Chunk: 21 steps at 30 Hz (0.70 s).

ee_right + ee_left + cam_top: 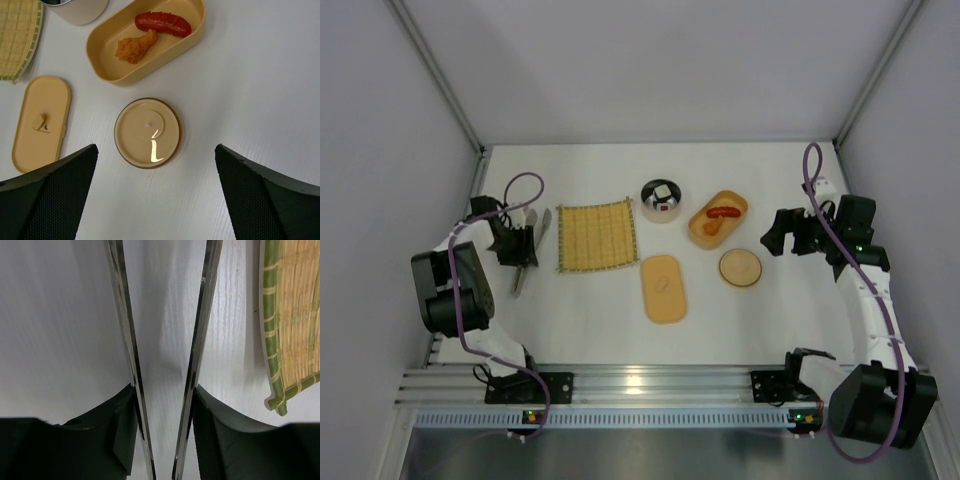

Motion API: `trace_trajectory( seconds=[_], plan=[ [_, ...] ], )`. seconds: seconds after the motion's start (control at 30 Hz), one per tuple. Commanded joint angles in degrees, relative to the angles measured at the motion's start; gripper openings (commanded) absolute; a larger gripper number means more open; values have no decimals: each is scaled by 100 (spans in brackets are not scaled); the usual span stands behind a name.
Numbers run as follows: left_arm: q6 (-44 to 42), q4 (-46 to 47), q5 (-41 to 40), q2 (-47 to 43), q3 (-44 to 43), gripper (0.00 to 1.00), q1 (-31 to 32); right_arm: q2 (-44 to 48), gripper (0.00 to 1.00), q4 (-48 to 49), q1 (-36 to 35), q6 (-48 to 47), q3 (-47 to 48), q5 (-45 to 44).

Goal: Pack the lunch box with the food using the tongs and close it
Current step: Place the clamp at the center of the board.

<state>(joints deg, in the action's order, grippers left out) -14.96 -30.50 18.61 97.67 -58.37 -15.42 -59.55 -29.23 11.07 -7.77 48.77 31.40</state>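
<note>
The silver tongs (125, 315) lie along the table's left side (542, 222), their two arms spread. My left gripper (164, 387) straddles them low over the table (518, 246), one finger pressed against the outside of each arm. The yellow-orange lunch box (718, 219) sits open right of centre, holding a red sausage piece (162, 23) and an orange fried piece (134, 47). Its flat oblong lid (663, 288) lies on the table nearer me. More food (663, 193), black, white and red, sits in the steel bowl (661, 212). My right gripper (155, 147) (782, 233) hovers open and empty, right of the box.
A woven yellow mat (597, 236) lies between the tongs and the bowl; its green-edged corner (280, 390) is close to my left fingers. A round tan lid (147, 132) rests on the table under my right gripper. Walls enclose the left, right and back.
</note>
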Motion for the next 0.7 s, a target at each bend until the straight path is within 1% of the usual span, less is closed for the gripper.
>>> trace_trajectory(
  seconds=[0.0,0.03,0.07,0.2,0.43,0.57,0.67],
  plan=[
    [-183,-245,169,-301,10,48,-14,57,99,208,97,-40,106,174],
    [-200,-315,204,-344,-42,51,-14,66,99,208,97,-49,97,182],
    [-200,-447,265,-380,-95,56,-5,75,99,199,97,-49,106,183],
    [-183,-798,397,-582,-464,59,-14,93,99,190,97,-40,97,200],
    [-253,-1519,714,-661,-1255,62,-5,128,99,207,97,-49,97,235],
    [-297,-1687,688,-521,-1274,62,-5,137,99,216,97,-49,80,244],
    [-323,-1538,600,-451,-976,61,-5,154,99,216,97,-49,71,244]
  ],
)
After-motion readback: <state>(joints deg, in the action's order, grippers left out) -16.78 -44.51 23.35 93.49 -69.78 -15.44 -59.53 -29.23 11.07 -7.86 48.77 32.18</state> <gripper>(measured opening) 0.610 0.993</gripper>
